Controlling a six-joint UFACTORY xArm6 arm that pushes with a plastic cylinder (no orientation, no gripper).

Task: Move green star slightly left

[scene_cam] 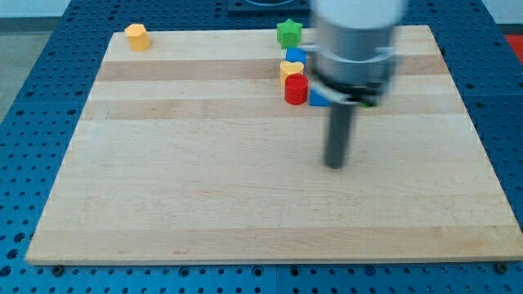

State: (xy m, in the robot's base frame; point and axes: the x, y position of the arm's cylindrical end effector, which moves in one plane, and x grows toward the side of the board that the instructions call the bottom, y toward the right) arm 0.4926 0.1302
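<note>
The green star [288,33] lies near the top edge of the wooden board [204,188], right of centre. My tip [335,164] moves over the board well below the star and a little to its right. Just below the star a small cluster stands: a blue block [296,55], a yellow heart-shaped block [291,71], a red cylinder [296,89] and another blue block [318,98], partly hidden by the arm. The arm's blurred body covers the board's top right part.
An orange block [137,37] sits at the board's top left corner. The board lies on a blue perforated table [33,98].
</note>
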